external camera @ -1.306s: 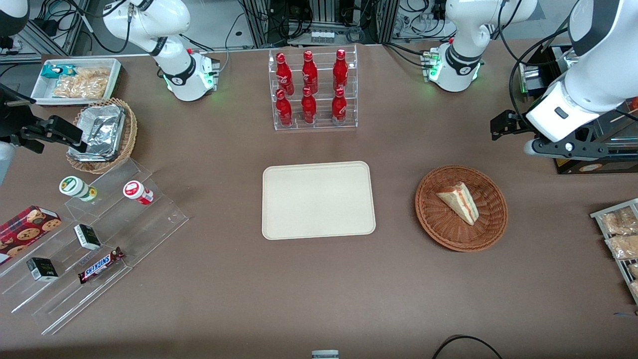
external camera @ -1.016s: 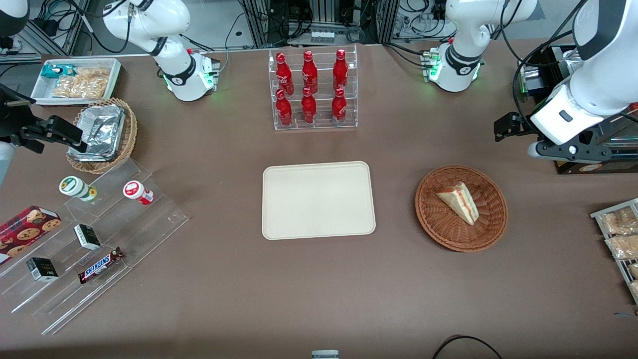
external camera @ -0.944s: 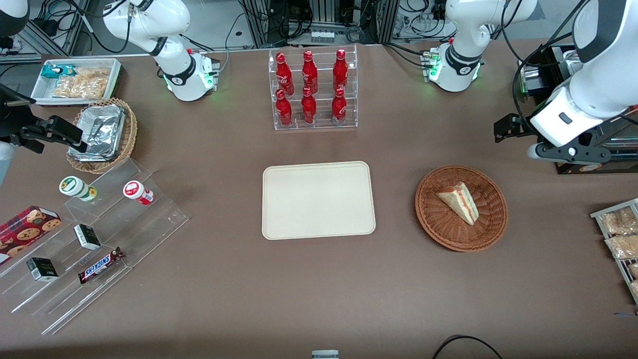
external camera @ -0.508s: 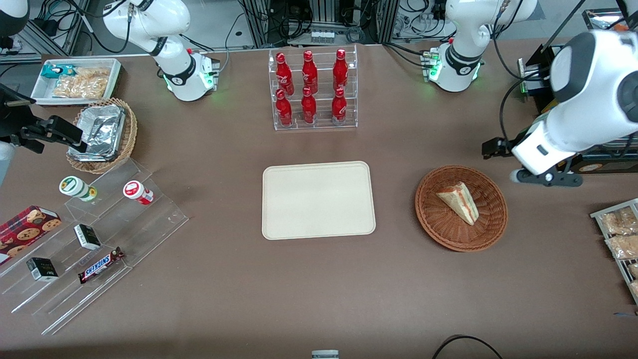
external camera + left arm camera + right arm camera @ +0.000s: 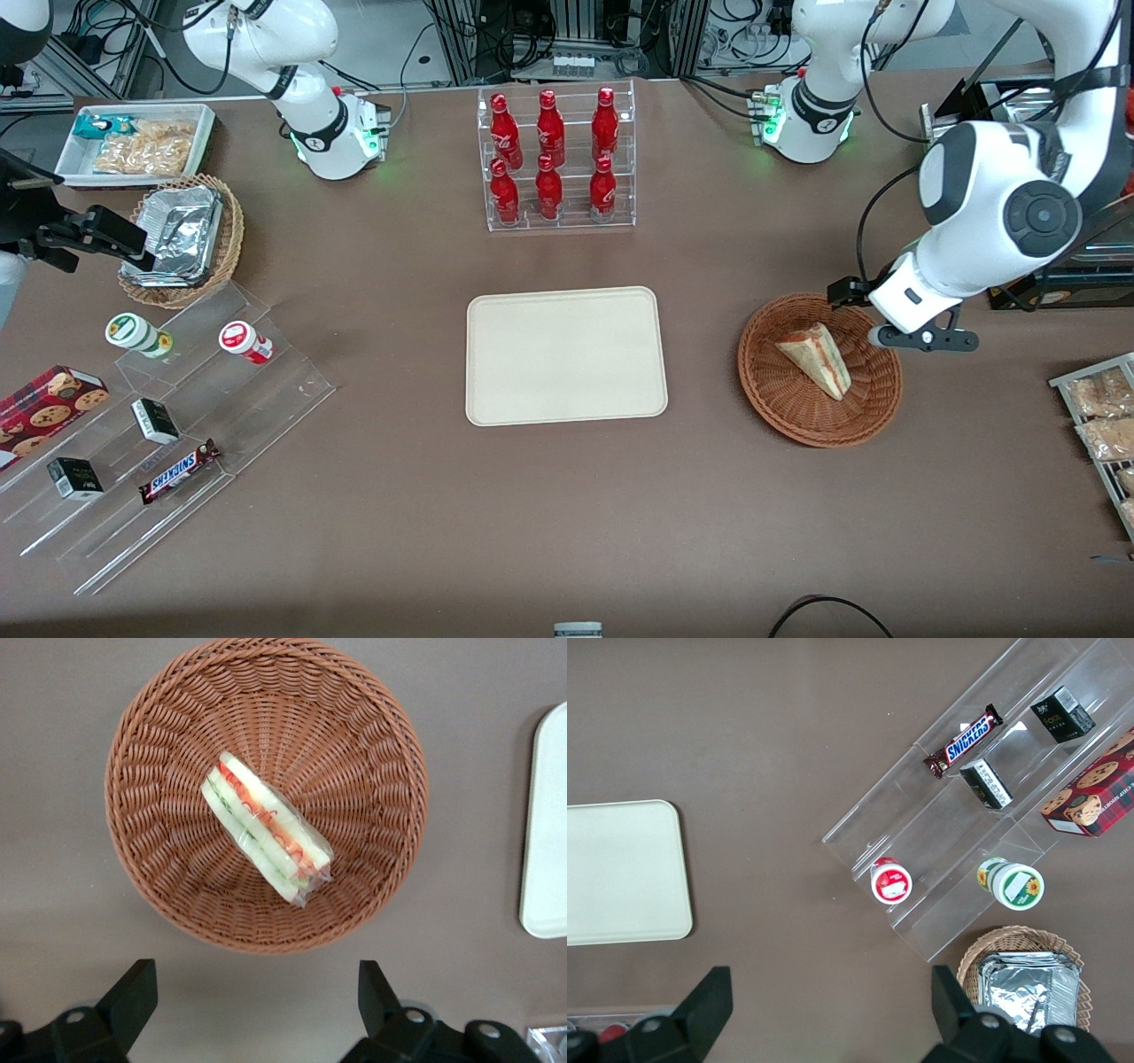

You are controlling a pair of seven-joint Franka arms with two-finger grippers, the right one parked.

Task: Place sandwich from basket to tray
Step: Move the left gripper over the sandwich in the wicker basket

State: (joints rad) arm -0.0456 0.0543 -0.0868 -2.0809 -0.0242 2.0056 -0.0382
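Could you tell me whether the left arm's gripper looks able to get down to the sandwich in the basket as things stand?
Probably yes. The gripper hangs open above the basket rim, and the sandwich lies alone and uncovered in the basket's middle, with nothing over or beside it to block a descent.

Gripper (image 5: 257,1005) fingers spread wide above basket (image 5: 168,744) rim, nothing between it and sandwich (image 5: 266,828), bare table between basket and tray (image 5: 567,354).

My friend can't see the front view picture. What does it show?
A wrapped sandwich lies in a round brown basket with the gripper, jaws open, above the basket's rim. A bare tray sits beside the basket, toward the parked arm's end.
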